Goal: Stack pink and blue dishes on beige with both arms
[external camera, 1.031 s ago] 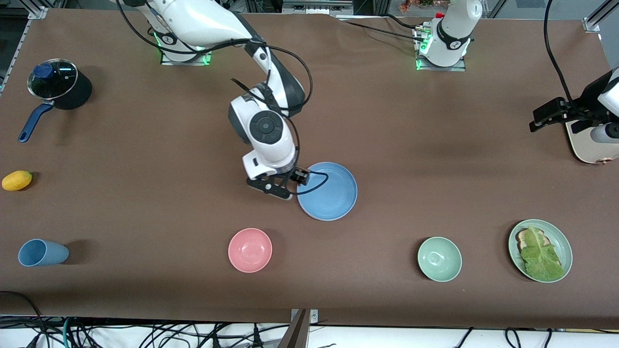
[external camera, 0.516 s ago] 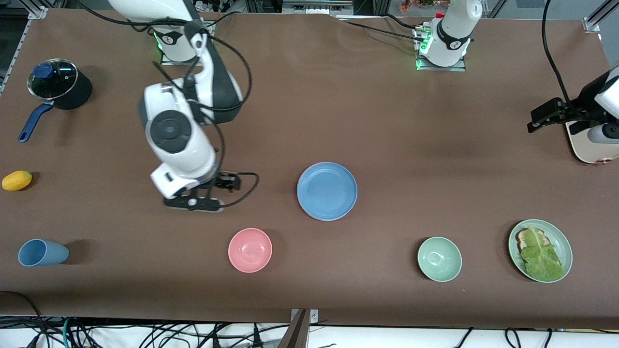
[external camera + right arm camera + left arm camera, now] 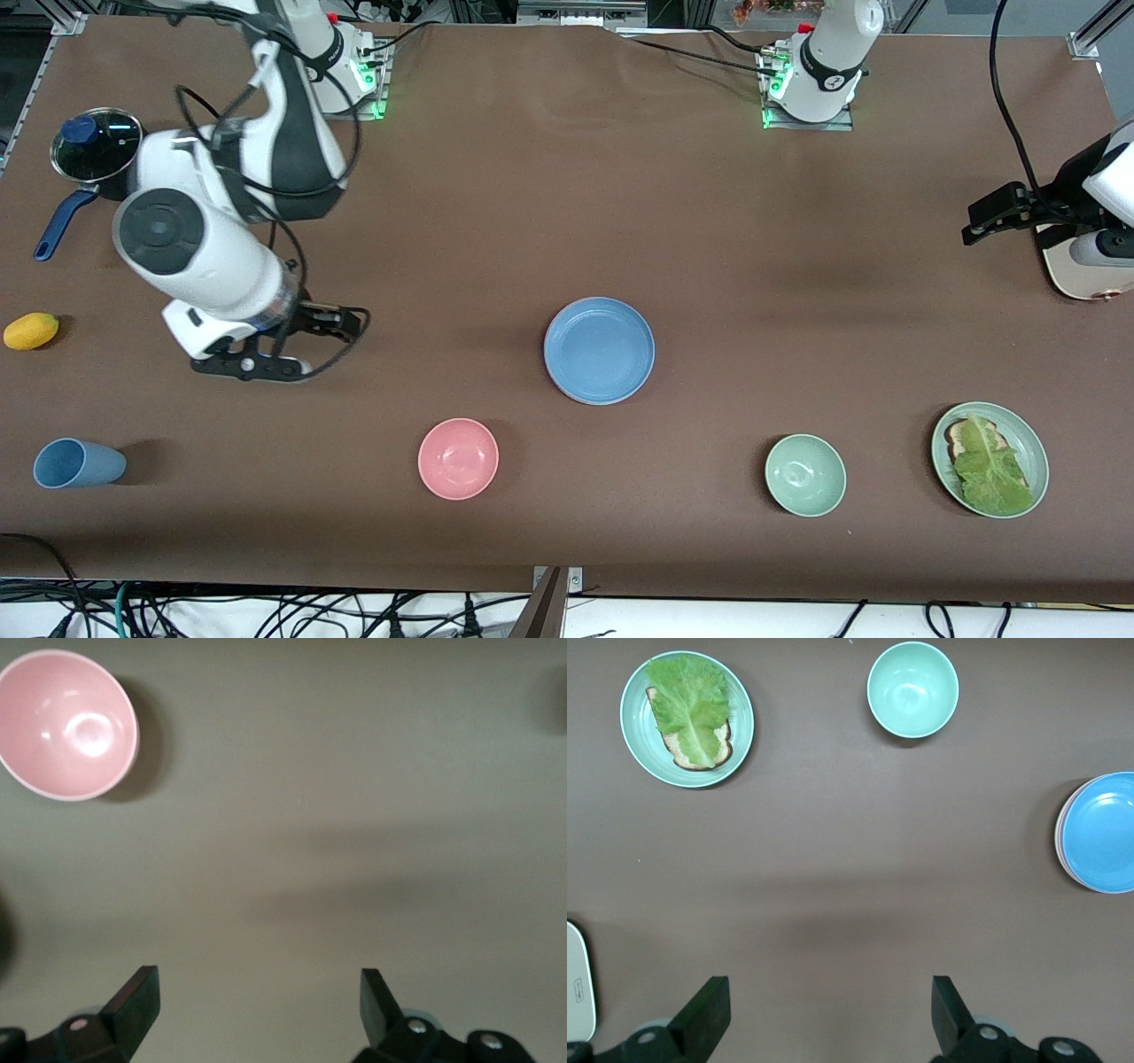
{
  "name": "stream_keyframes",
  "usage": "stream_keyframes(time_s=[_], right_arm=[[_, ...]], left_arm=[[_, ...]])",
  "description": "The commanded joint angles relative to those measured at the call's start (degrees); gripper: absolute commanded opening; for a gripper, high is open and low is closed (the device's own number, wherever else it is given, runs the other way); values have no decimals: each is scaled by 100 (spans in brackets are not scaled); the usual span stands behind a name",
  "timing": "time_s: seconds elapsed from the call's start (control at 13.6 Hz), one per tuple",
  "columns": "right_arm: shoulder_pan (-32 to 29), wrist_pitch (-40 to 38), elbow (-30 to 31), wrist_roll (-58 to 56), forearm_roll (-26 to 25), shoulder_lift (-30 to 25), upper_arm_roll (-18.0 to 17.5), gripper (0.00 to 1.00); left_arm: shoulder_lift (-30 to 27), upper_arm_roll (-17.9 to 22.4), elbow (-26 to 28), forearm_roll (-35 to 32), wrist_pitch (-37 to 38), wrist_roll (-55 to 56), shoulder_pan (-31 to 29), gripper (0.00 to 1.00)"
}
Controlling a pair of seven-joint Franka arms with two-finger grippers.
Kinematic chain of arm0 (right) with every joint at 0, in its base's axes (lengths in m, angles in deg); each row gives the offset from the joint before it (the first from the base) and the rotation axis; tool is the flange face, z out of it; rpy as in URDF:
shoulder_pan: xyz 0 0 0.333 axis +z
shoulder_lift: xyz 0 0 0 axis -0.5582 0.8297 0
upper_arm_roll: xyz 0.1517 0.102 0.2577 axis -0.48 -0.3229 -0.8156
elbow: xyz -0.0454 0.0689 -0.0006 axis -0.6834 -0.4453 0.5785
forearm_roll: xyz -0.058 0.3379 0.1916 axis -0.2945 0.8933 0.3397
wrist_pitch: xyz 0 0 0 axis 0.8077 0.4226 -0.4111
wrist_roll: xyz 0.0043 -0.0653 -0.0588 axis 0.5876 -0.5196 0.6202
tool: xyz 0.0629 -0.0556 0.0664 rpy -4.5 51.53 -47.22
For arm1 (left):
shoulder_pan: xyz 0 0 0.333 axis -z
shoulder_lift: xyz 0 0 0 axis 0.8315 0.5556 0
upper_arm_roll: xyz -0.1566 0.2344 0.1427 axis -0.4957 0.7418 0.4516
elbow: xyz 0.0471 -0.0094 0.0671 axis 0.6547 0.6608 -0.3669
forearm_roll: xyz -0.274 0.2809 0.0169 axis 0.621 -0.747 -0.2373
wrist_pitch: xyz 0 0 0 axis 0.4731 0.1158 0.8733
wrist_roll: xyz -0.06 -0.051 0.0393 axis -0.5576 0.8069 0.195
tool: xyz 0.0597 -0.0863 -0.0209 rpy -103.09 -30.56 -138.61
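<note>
1. Whereas the right gripper was set at the rim of the blue plate one second ago, it is now found up over bare table toward the right arm's end, well apart from that plate.
2. Its fingers are seen spread wide in the right wrist view, with nothing between them.
3. The blue plate is left flat at mid-table, its position unchanged across all three front pictures.
4. Pale rims are seen under the blue plate's edge in the left wrist view, so it is shown lying on top of a stack; the colours of the plates beneath cannot be told for certain.
5. The left gripper is held over the table edge at the left arm's end, where it has barely shifted; that arm is waiting.
6. Its fingers are likewise spread apart and empty.
7. The pink bowl is seen nearer to the front camera than the blue plate, unmoved.
8. The green bowl and the lettuce plate stand toward the left arm's end, unmoved.
9. The blue cup, the lemon and the pot remain at the right arm's end, the arm now partly overlapping the pot in the front view.
</note>
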Motion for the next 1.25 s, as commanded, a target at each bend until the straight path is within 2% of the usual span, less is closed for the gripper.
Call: stream_keyframes(time_s=[0.0, 0.15, 0.22, 0.52, 1.18], right_arm=[[-1638, -17, 995, -568, -240, -1260, -1359, 100], [-2413, -244, 1181, -1025, -320, -1717, -1861, 100], [-2573, -437, 1164, -1053, -320, -1858, -1968, 100], [-2558, -870, 717, -1027, -435, -1834, -1978, 100], [-2566, -1027, 540, -1054, -435, -1737, -1969, 100]], left_arm=[[-11, -8, 0, 8, 21, -117, 0, 100], [-11, -26, -17, -123, 13, -126, 0, 100], [-19, -43, -35, -167, 13, -134, 0, 100], [-11, -52, -44, -290, -75, -135, -9, 100], [16, -43, -193, -256, -207, -135, 0, 100]])
